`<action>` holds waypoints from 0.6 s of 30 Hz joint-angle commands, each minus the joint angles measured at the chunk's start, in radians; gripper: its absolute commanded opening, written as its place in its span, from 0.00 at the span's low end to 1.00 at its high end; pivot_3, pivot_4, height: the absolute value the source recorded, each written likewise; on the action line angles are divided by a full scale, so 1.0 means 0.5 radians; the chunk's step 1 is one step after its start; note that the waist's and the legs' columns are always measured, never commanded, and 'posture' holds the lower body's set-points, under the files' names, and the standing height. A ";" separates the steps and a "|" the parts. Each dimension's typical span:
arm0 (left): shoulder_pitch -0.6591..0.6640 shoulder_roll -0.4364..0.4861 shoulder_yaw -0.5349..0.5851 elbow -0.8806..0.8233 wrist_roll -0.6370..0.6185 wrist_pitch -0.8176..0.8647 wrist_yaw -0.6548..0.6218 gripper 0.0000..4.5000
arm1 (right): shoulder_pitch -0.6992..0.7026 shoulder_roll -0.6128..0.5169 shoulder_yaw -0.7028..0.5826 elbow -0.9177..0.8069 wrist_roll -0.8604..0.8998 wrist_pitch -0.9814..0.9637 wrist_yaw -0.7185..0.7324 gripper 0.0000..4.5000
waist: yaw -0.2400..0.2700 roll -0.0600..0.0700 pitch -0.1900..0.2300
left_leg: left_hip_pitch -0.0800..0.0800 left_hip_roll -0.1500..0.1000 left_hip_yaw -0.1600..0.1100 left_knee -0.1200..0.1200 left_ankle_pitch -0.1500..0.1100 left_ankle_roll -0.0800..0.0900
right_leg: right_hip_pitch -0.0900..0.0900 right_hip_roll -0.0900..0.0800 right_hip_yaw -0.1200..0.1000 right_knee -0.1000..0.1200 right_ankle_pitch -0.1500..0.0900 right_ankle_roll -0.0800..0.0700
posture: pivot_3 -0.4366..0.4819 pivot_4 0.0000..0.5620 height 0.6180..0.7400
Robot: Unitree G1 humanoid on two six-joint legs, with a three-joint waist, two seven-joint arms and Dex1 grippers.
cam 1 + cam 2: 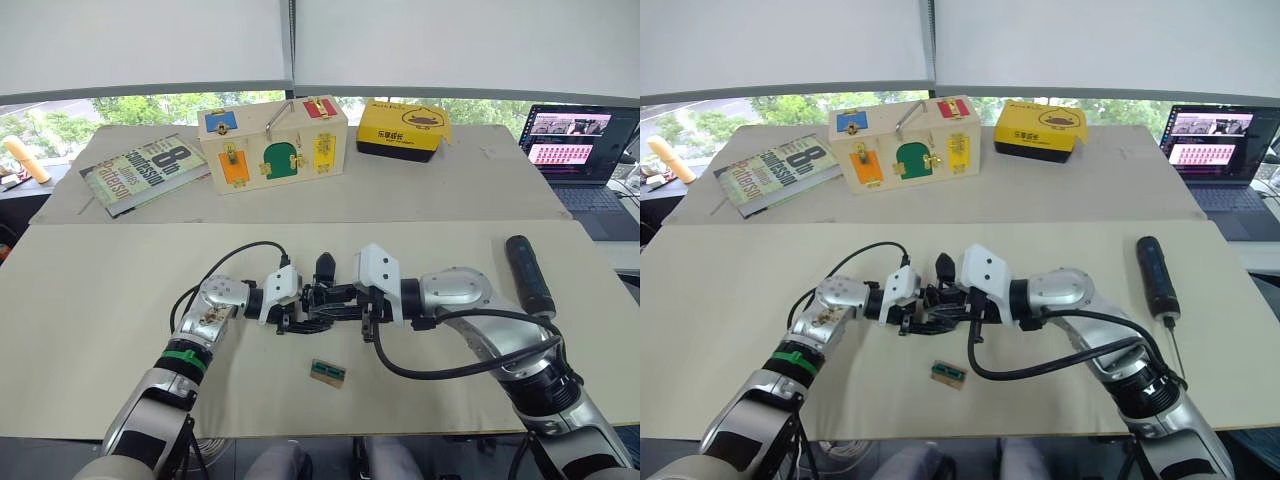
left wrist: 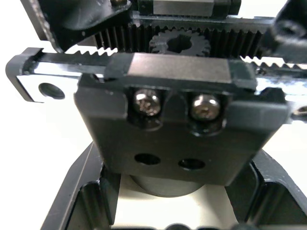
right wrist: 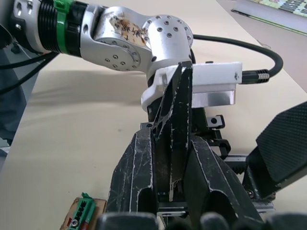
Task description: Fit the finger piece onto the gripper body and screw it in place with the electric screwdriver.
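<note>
At the middle of the table the gripper body [image 1: 320, 298] is held just above the surface, with my left gripper [image 1: 292, 312] shut on it from the left. The left wrist view shows its toothed racks, a small gear and a black plate with two screws [image 2: 177, 120]. My right gripper [image 1: 350, 300] comes in from the right, shut on the finger piece [image 3: 175, 139], a scuffed black wedge standing between its fingers [image 3: 134, 177] and resting against the body's rail. The electric screwdriver [image 1: 528, 275] lies on the table to the right, its bit toward me.
A small green-and-tan rectangle [image 1: 328, 372] lies near the front edge, below the grippers. On the back table sit a book [image 1: 145, 172], a wooden latch box [image 1: 273, 143] and a yellow box [image 1: 402, 128]. A laptop [image 1: 580, 140] is at the far right.
</note>
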 commanded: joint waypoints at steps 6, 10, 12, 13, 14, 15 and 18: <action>0.096 0.061 -0.058 0.033 0.086 0.061 0.024 0.52 | -0.017 0.042 0.004 -0.036 -0.017 0.034 0.000 0.09 | -0.007 0.000 -0.001 | 0.001 0.000 0.000 0.000 0.000 0.000 | 0.000 0.000 0.000 0.000 0.000 0.000 | 0.48 0.27 1.00; 0.103 0.059 -0.064 0.027 0.089 0.058 0.036 0.52 | -0.015 0.061 0.018 -0.023 -0.033 0.025 0.003 0.09 | -0.007 0.001 -0.001 | 0.002 0.000 0.000 0.000 0.000 0.000 | 0.001 0.000 0.000 0.001 0.000 0.000 | 0.48 0.27 1.00; 0.106 0.059 -0.063 0.023 0.088 0.057 0.042 0.52 | -0.013 0.067 0.028 -0.020 -0.038 0.028 0.008 0.09 | -0.007 0.001 -0.001 | 0.002 0.000 0.000 0.000 0.000 0.000 | 0.001 0.000 0.000 0.001 0.000 0.000 | 0.48 0.27 1.00; 0.109 0.059 -0.062 0.021 0.088 0.057 0.045 0.52 | -0.012 0.069 0.033 -0.019 -0.043 0.029 0.012 0.09 | -0.008 0.001 -0.002 | 0.002 0.000 0.000 0.000 0.000 0.000 | 0.001 0.000 0.000 0.001 0.000 0.000 | 0.48 0.27 1.00; 0.113 0.061 -0.062 0.017 0.088 0.057 0.046 0.52 | -0.010 0.071 0.037 -0.016 -0.049 0.030 0.013 0.09 | -0.008 0.001 -0.002 | 0.002 0.000 0.000 0.000 0.000 0.000 | 0.001 0.000 0.000 0.001 0.000 0.000 | 0.48 0.27 1.00; 0.119 0.063 -0.062 0.011 0.088 0.057 0.049 0.52 | -0.008 0.071 0.044 -0.011 -0.059 0.035 0.010 0.09 | -0.009 0.001 -0.002 | 0.003 0.000 0.000 -0.001 0.000 0.000 | 0.001 0.000 0.001 0.001 0.000 0.000 | 0.48 0.27 1.00; 0.137 0.072 -0.060 -0.006 0.086 0.059 0.053 0.52 | -0.005 0.068 0.057 0.005 -0.091 0.056 -0.001 0.09 | -0.012 0.001 -0.003 | 0.006 0.000 0.000 -0.002 0.000 0.000 | 0.003 0.001 0.001 0.001 0.000 0.000 | 0.48 0.27 1.00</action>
